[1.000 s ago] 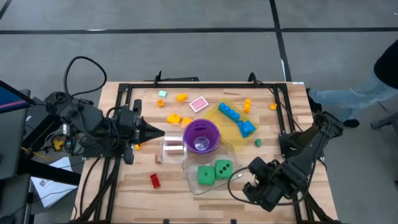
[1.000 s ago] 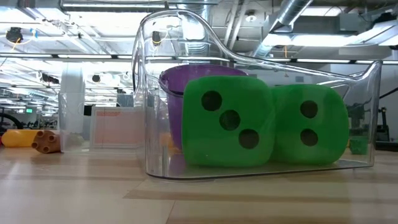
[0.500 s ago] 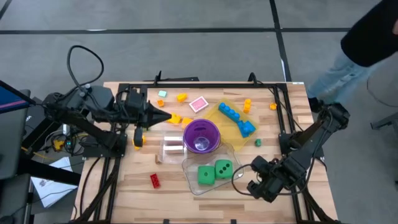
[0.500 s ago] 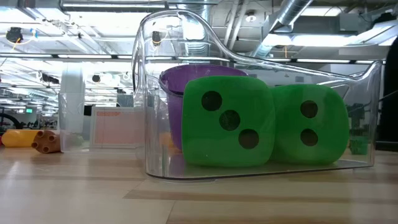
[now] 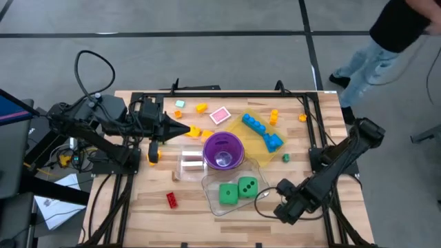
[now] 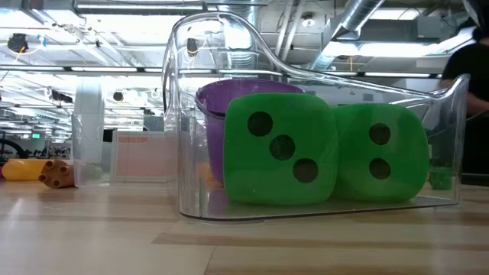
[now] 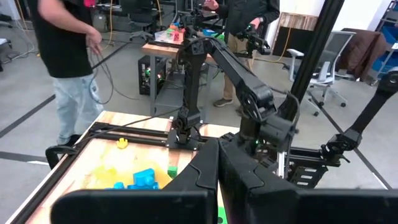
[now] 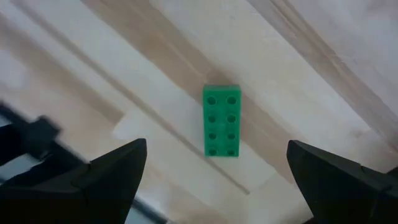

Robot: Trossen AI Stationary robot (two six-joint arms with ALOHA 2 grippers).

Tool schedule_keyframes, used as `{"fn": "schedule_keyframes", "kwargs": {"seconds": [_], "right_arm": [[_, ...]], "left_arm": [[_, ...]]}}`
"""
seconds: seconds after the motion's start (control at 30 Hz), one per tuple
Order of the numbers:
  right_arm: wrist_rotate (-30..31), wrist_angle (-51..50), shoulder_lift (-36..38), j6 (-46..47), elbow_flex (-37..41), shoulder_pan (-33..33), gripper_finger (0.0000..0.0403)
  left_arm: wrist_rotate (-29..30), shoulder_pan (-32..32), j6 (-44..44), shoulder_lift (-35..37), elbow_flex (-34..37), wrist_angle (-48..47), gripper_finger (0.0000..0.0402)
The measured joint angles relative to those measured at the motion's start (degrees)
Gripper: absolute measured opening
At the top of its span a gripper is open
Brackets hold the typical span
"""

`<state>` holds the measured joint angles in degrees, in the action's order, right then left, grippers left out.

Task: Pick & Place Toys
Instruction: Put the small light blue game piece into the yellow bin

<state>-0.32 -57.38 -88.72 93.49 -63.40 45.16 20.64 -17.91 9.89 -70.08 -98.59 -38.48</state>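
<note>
A green eight-stud brick (image 8: pixel 222 121) lies flat on the wooden table, near its right front corner. My right gripper (image 8: pixel 216 149) hangs open above it, pointing down, with one finger on each side and clear of it. In the high view the right gripper (image 5: pixel 289 207) hides that brick. Two green dotted dice (image 5: pixel 238 190) sit in a clear tub (image 6: pixel 183 153). Blue bricks (image 5: pixel 262 131) lie on the yellow tray (image 5: pixel 249 142). Loose orange (image 5: pixel 200 108), pink (image 5: pixel 220 115) and red (image 5: pixel 171 200) toys rest on the table. My left gripper (image 5: pixel 185 129) is shut and empty, held level above the table's left side.
A purple cup (image 5: pixel 222 150) stands mid-table, with a small clear tub (image 5: pixel 191 160) to its left. A black frame (image 5: pixel 313 131) runs along the table's edges. A person (image 5: pixel 386 34) walks past beyond the far right corner. Bare wood lies along the front edge.
My right gripper has come down toward the table near the right front corner, staying open. My left gripper swung toward the far edge, then kept still, shut. The person beyond the table has walked farther off.
</note>
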Motion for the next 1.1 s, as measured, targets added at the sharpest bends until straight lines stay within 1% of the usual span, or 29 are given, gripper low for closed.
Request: {"fn": "schedule_keyframes", "kwargs": {"seconds": [0.2, 0.4, 0.7, 1.1], "right_arm": [[-0.1, -0.1, -4.2, 0.9, 0.1, 1.6, 0.0379], [0.1, 2.4, -6.2, 2.1, 0.0, 4.1, 0.0379], [0.3, 4.6, -10.8, 0.8, 0.0, 4.7, 0.0379], [0.3, 5.4, -11.8, 0.4, 0.1, 4.7, 0.0379]], "left_arm": [[0.0, 0.0, 0.2, 0.0, 0.0, 0.0, 0.0], [0.0, 0.0, 1.0, 0.0, 0.0, 0.0, 0.0], [0.0, 0.0, 1.0, 0.0, 0.0, 0.0, 0.0], [0.1, 0.0, 1.5, 0.0, 0.0, 0.0, 0.0]]}}
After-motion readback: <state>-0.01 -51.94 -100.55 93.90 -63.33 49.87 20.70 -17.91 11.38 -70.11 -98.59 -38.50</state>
